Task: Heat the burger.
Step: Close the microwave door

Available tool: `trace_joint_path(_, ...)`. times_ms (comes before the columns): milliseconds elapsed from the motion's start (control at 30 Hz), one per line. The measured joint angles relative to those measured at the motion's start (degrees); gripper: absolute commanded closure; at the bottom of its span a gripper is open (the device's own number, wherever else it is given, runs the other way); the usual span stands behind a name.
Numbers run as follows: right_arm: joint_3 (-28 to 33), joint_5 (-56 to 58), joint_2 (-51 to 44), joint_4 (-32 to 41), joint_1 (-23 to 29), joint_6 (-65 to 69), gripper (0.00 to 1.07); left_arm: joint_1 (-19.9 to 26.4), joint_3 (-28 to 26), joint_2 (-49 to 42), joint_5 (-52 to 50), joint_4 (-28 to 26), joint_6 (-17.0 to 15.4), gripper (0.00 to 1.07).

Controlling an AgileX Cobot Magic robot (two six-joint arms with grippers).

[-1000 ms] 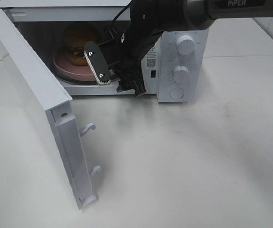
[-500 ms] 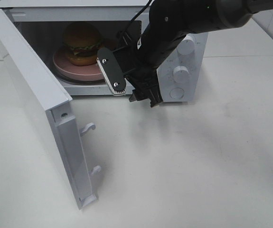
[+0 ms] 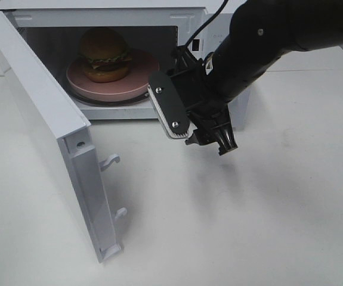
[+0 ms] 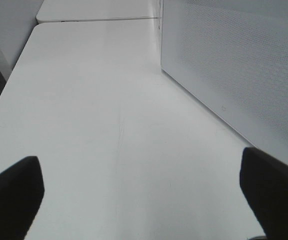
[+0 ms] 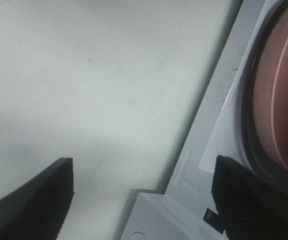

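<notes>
A white microwave [image 3: 99, 18] is sitting at the upper left of the frame, its door [image 3: 40, 101] standing wide open toward the lower left. A pink plate [image 3: 142, 68] is resting inside the cavity. A white table [image 3: 266, 226] is filling the remaining frame.

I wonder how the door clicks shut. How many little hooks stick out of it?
2. Both are on the edge of the open microwave door: the upper hook near the top, the lower hook below the middle. None seems hidden.

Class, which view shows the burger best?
The exterior high view: the burger sits whole on the pink plate inside the open microwave. The right wrist view catches only part of the plate and a sliver of the burger; the left wrist view shows none of it.
</notes>
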Motion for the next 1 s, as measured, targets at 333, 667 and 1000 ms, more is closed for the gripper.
trace_joint_path(333,10.20,-1.95,-8.02,0.06,0.00,2.46,0.31,0.00,0.00,0.00,0.00,0.00,0.00,0.07)
trace_joint_path(667,19.31,-2.35,-17.25,0.06,0.00,6.30,0.31,0.00,0.00,0.00,0.00,0.00,0.00,0.07)
trace_joint_path(1000,26.87,-1.72,-28.53,0.06,0.00,22.29,0.31,0.00,0.00,0.00,0.00,0.00,0.00,0.07)
